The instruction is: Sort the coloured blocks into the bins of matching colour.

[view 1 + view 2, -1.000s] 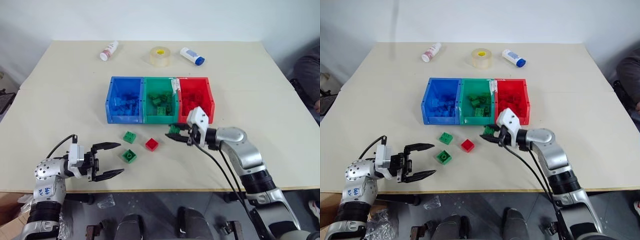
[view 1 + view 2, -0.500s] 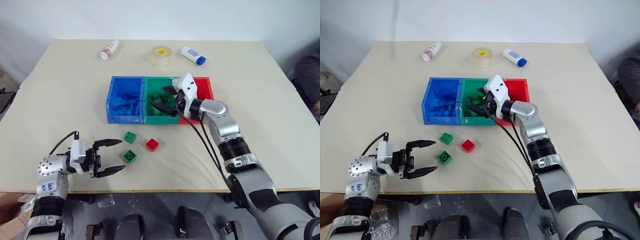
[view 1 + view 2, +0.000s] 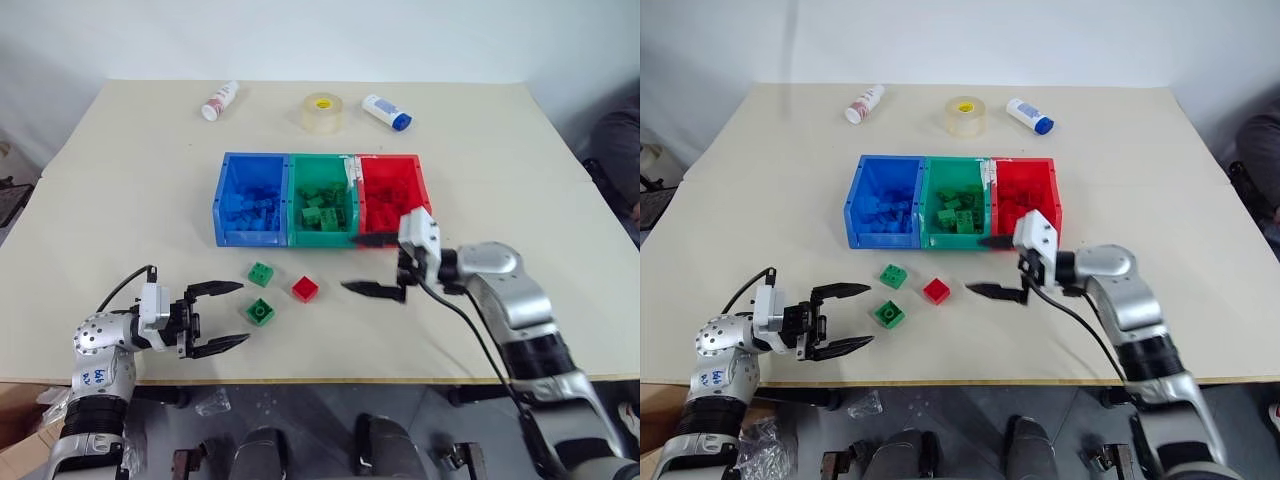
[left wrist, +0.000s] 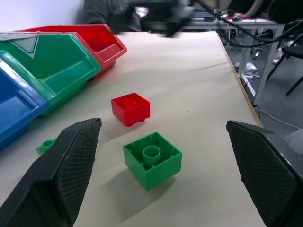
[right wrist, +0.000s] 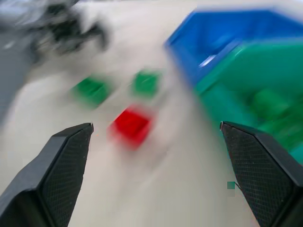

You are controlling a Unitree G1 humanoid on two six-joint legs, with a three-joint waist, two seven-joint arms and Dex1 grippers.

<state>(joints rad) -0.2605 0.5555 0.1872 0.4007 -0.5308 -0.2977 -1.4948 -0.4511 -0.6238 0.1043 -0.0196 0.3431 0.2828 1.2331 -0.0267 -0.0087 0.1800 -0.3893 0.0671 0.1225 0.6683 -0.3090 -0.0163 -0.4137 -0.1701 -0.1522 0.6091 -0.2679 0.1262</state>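
While three blocks lie loose on the table [image 3: 120,200], the red block [image 3: 304,289] sits just beyond your right hand [image 3: 368,264], which is open and empty. Close on it next, then carry it to the red bin [image 3: 420,195] behind that hand.

Table [image 3: 120,190]: matt, smooth, pale beige top. Bins [image 3: 320,178]: glossy moulded plastic in blue, green and red. Blocks: shiny hard plastic, studded; red block [image 4: 130,108] and green block [image 4: 152,159] show soft highlights. Left gripper [image 4: 165,179]: finger pads [image 4: 75,161] matt black with a fine cross-hatched texture. Right arm [image 3: 500,290]: brushed silver metal. Tape roll [image 3: 320,111]: translucent and glossy.
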